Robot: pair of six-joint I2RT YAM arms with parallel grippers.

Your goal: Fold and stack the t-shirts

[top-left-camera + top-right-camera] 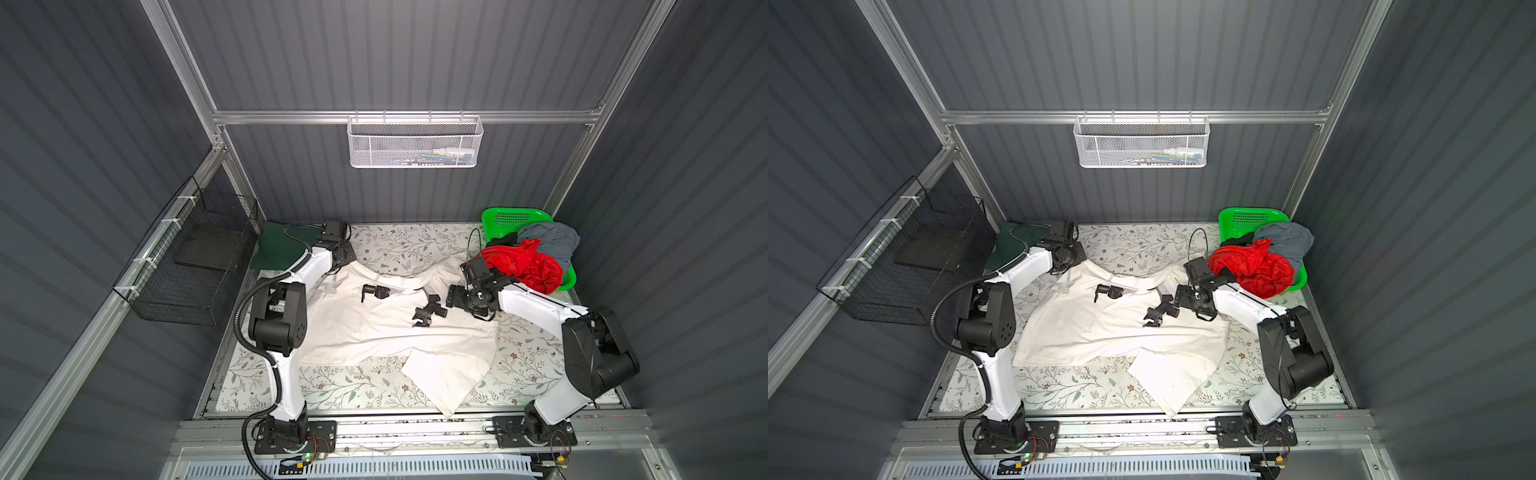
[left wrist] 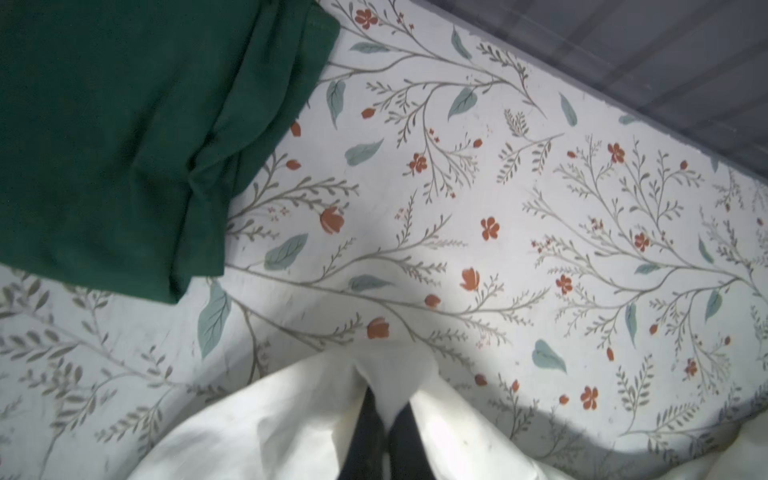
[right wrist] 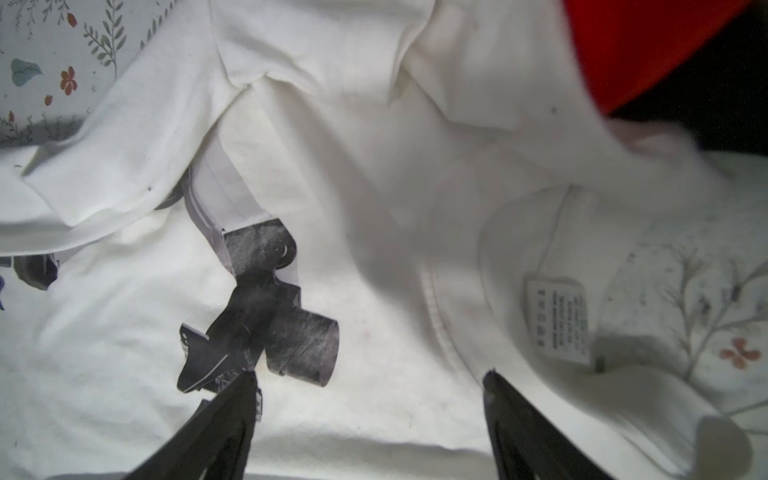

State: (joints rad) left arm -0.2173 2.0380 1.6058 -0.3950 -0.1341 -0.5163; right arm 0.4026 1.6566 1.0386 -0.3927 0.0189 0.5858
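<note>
– Fingers (image 2: 365, 436) of the left gripper (image 2: 385, 409) are pressed together, with a fold of the off-white t-shirt (image 1: 374, 332) nipped between them at its far left corner.

– Why hold it there?

– I judge it an anchor. With that corner held, I can draw the cloth taut instead of dragging it over the table (image 1: 332, 386).

– And the right gripper (image 3: 370, 374)?

– Its fingers (image 3: 224, 424) are spread wide and hold nothing. It hangs low over the shirt's far right part, between the black print (image 3: 257, 316) and the neckline with its care label (image 3: 559, 320). I read that as lining up on the far right shoulder, so both far corners can be held for flattening.

– Where does the shirt lie?

– Across the middle of the table, print up. Its far edge is rumpled and one flap trails toward the near edge. It is not yet folded.

– The others?

– The dark green t-shirt (image 1: 276, 247) lies folded in the far left corner, likely the start of the stack. The red (image 1: 523, 266), grey-blue (image 1: 552, 241) and black (image 1: 505, 240) ones are heaped in the green basket (image 1: 511, 216) at far right. The red one spills close to my right wrist and could snag.
</note>
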